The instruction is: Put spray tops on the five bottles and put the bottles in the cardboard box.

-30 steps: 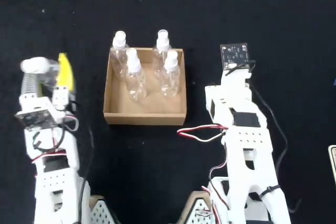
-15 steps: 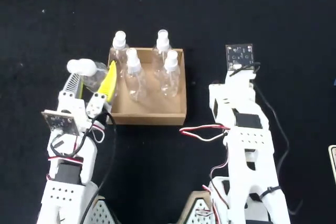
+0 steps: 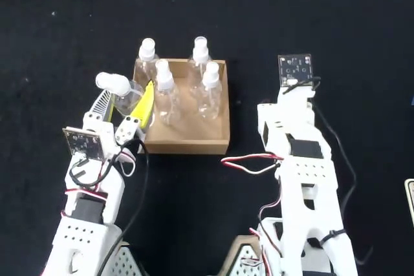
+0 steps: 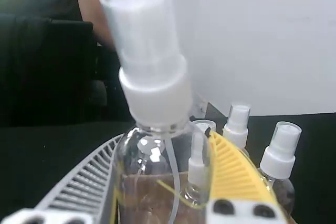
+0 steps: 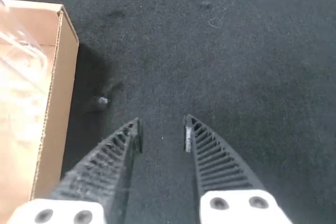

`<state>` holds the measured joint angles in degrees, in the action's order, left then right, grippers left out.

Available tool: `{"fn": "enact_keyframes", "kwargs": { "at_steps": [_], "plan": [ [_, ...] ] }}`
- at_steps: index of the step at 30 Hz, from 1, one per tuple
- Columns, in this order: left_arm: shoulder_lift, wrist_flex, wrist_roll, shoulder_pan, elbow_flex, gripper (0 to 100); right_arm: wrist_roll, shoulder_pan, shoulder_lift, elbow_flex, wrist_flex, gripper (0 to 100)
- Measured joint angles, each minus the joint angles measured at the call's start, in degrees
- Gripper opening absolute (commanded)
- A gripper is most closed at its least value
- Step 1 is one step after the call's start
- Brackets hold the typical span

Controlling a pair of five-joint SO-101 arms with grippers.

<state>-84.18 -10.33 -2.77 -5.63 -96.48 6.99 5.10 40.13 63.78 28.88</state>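
Observation:
The cardboard box (image 3: 180, 143) sits mid-table with several capped spray bottles (image 3: 209, 90) standing in it. My left gripper (image 3: 127, 98) is shut on one more clear bottle (image 3: 124, 91) with a white spray top, held just above the box's left wall. In the left wrist view that bottle (image 4: 153, 90) stands upright between the white and yellow fingers (image 4: 231, 169), with boxed bottles (image 4: 280, 150) behind it. My right gripper (image 5: 161, 132) is open and holds nothing, low over the black cloth right of the box wall (image 5: 52, 103). Its arm (image 3: 294, 147) stands right of the box.
A black cloth covers the table (image 3: 349, 37). A small speck (image 5: 101, 100) lies near the box's right wall. A pale object (image 3: 409, 195) pokes in at the right edge. Red and white cables (image 3: 249, 163) hang between the arms.
My left arm has swung right with the bottle, from the table's left side to the box's left wall. The right arm has barely shifted.

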Motion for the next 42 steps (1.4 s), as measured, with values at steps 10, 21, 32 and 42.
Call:
{"fn": "enact_keyframes", "kwargs": {
  "at_steps": [10,21,32,42],
  "plan": [
    [14.0,-9.5,0.0,-3.3,0.1,9,0.0,0.0,0.0,0.0,0.0,11.0],
    [20.7,-10.9,0.0,-3.8,0.4,9,0.0,0.0,0.0,0.0,0.0,11.0],
    [21.0,-7.4,0.0,-1.2,0.4,9,0.0,0.0,0.0,0.0,0.0,11.0],
    [21.0,-4.0,-0.1,-1.2,0.4,9,0.0,0.0,0.0,0.0,0.0,11.0]
  ]
}}
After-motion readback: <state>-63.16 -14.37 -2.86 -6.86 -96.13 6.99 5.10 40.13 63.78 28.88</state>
